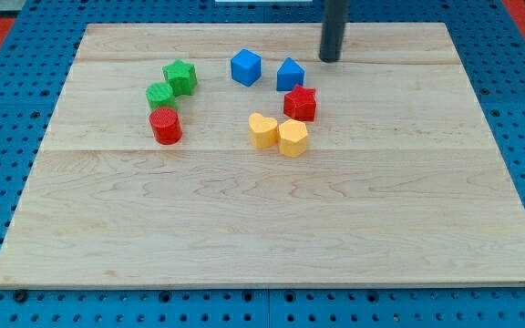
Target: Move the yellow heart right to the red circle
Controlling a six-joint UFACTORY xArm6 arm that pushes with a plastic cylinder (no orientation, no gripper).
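At the frame's top right of centre, my tip [331, 59] is seen bare, touching nothing; the yellow heart [262, 130] lies centrally, the red circle [165, 125] left.

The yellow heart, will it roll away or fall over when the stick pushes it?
Probably neither. The yellow heart sits low and flat, so it should slide on the smooth wooden board. It touches another yellow block, which may get nudged.

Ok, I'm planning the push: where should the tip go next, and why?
Probably down past the red star to the right of the yellow heart: my tip sits at the view's top, and the red circle lies left of the heart.
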